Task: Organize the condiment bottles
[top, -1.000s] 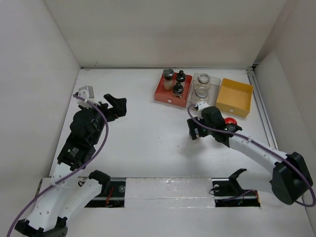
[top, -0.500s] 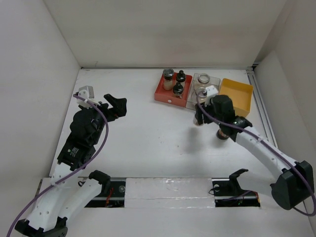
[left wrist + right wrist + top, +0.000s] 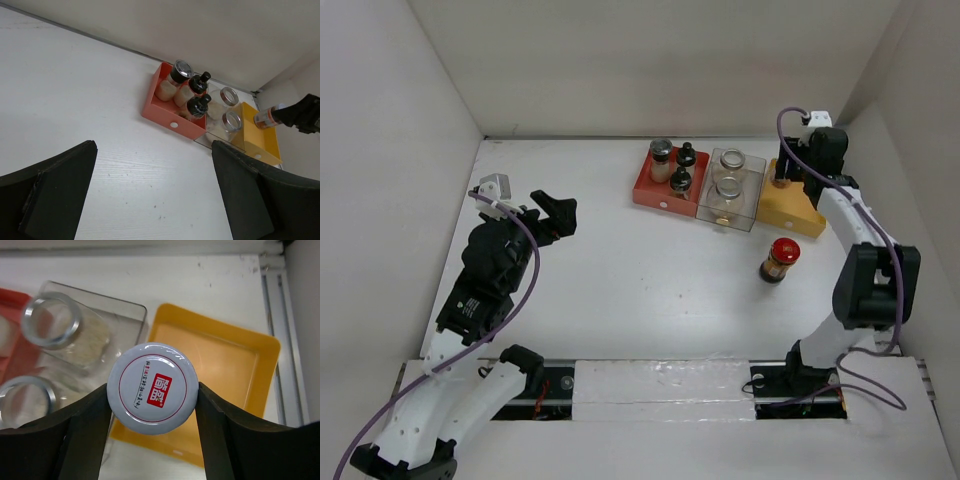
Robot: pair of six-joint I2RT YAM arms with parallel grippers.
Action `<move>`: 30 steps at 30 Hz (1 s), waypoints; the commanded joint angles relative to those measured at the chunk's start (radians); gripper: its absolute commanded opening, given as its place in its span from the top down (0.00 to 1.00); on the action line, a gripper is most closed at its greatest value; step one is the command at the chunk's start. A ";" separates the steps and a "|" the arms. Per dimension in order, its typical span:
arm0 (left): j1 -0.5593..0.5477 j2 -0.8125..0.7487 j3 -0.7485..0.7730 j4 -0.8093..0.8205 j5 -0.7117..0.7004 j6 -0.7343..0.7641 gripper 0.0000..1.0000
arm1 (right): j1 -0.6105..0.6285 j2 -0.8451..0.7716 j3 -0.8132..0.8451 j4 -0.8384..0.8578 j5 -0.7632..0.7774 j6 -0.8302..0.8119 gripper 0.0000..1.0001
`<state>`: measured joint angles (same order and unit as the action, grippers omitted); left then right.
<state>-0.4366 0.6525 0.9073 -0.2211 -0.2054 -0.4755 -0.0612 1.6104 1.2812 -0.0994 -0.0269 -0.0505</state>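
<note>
From where I stand, the right gripper point(image 3: 785, 171) is clamped on the silver-lidded labelled jar point(image 3: 154, 387) and holds it over the yellow tray point(image 3: 227, 375) in the far right corner of the worktop point(image 3: 620, 280). I cannot tell how high it sits above the tray floor. The side wall runs close beside that arm, so there is little room on that side.

Just left of the yellow tray is the clear tray point(image 3: 752, 190) with the squat glass jars point(image 3: 731, 160), one behind the other. The red tray point(image 3: 645, 190) sits against its left side, holding the grey-lidded shaker point(image 3: 661, 152) and the black-capped shakers point(image 3: 686, 153). The red-capped brown bottle point(image 3: 779, 260) stands upright on its own nearer the right edge, well apart from the trays.

The middle and left of the worktop lie open. The left gripper point(image 3: 558, 216) hangs near the left edge, jaws spread wide and holding nothing.

In the right wrist view the lid hides the jar's body, and overhead the gripper covers most of it. The right arm also crosses the yellow tray's far corner. The right wrist view cuts off the clear tray's left side and shows only a sliver of the red tray.
</note>
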 commanded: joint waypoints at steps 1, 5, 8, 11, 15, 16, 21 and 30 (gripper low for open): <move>0.004 -0.008 -0.005 0.040 0.006 0.014 0.05 | -0.045 0.075 0.110 0.096 -0.082 -0.020 0.52; 0.004 0.001 -0.005 0.040 0.006 0.014 0.05 | -0.071 0.175 0.158 0.096 -0.134 -0.020 0.52; 0.004 0.012 -0.005 0.040 -0.003 0.014 0.05 | -0.071 0.236 0.194 0.096 -0.134 -0.031 0.52; 0.004 0.012 -0.005 0.040 -0.003 0.014 0.05 | -0.071 0.293 0.219 0.096 -0.123 -0.031 0.52; 0.004 0.021 -0.005 0.040 -0.003 0.014 0.05 | -0.071 0.327 0.219 0.096 -0.123 -0.020 0.40; 0.004 0.021 -0.005 0.040 -0.003 0.014 0.05 | -0.071 0.327 0.210 0.096 -0.123 -0.020 0.36; 0.004 0.021 -0.005 0.040 -0.003 0.014 0.05 | -0.071 0.315 0.176 0.096 -0.123 -0.011 0.20; 0.004 0.012 -0.005 0.040 0.017 0.014 0.05 | -0.071 0.068 0.077 0.096 -0.094 0.009 0.12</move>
<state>-0.4366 0.6758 0.9073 -0.2211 -0.2050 -0.4755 -0.1360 1.8439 1.3739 -0.0704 -0.1329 -0.0555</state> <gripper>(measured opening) 0.953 0.880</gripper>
